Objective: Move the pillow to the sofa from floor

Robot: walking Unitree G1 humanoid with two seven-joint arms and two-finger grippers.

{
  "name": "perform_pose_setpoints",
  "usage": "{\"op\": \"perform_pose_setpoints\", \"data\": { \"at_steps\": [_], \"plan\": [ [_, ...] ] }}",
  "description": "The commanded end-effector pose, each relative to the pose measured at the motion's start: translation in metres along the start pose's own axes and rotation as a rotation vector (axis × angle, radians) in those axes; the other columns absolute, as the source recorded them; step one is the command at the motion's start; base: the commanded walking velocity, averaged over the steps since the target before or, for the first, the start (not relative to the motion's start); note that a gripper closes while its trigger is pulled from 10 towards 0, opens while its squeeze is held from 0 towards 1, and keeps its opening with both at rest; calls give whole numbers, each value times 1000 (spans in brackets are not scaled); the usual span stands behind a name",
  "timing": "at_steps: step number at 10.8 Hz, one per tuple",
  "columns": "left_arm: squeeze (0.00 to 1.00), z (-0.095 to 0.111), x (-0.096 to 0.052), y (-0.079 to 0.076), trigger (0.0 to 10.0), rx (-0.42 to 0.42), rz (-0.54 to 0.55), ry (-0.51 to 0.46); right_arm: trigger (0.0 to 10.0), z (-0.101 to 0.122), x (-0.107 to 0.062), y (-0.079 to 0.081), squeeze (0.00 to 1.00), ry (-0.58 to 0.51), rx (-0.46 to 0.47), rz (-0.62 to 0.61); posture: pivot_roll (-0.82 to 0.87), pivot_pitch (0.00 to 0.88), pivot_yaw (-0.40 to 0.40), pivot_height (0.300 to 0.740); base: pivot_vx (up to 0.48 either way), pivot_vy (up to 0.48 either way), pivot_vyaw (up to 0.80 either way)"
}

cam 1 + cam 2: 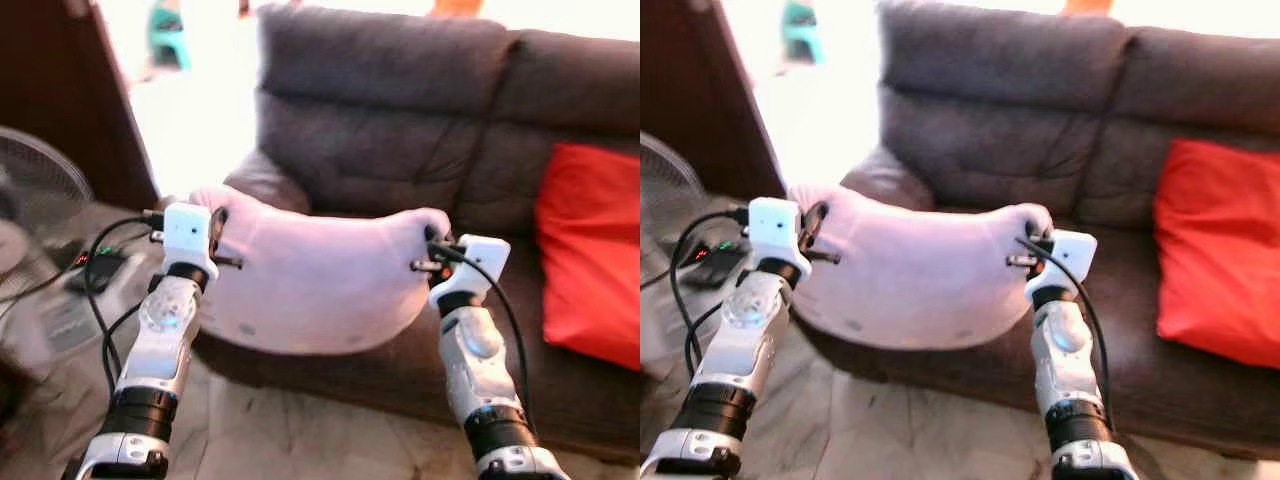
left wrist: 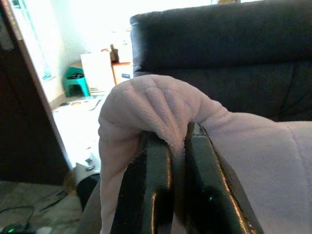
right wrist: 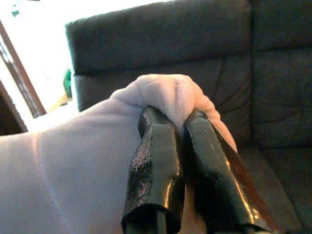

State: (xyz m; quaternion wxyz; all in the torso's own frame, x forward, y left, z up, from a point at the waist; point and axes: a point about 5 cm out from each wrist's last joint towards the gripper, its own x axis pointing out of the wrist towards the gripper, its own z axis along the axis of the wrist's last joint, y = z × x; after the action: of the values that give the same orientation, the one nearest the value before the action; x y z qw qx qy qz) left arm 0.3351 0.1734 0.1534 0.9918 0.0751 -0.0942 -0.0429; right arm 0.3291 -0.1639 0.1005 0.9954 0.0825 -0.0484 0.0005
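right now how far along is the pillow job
Done: the pillow is off the floor, slung between both arms. In hand: the left end effector pinches one corner and the right end effector pinches the other, with the pillow held up in front of the sofa. Left: carry it over the seat and release it, perhaps beside the red cushion.

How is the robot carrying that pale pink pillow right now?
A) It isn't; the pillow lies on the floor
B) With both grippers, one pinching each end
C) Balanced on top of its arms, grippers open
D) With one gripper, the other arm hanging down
B: the left gripper and the right gripper each pinch a bunched corner of the pillow, which sags between them in front of the sofa.
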Motion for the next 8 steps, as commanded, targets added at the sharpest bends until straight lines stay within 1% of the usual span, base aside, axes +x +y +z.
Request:
{"op": "perform_pose_setpoints", "data": {
  "at_steps": [1, 5, 7, 8],
  "plan": [
    [0, 12, 4, 7, 10000, 11, 29, -48, 10000, 18, 7, -2, 0, -80, 0, -14, 132, 0, -34, 740, 240, 0, 0],
    [0, 10, 2, 3, 10000, -5, 37, -53, 10000, 21, 9, -1, 0, -83, -12, -2, 127, 0, -51, 740, 247, 0, 0],
    [0, 11, 3, 2, 10000, -5, 37, -58, 10000, 23, 10, -2, 0, -90, -40, -9, 124, 0, -53, 740, 289, 0, 0],
    [0, 12, 3, 2, 10000, -4, 35, -59, 10000, 22, 11, -1, 0, -80, -50, -9, 124, 2, -53, 740, 296, 0, -475]
  ]
}}
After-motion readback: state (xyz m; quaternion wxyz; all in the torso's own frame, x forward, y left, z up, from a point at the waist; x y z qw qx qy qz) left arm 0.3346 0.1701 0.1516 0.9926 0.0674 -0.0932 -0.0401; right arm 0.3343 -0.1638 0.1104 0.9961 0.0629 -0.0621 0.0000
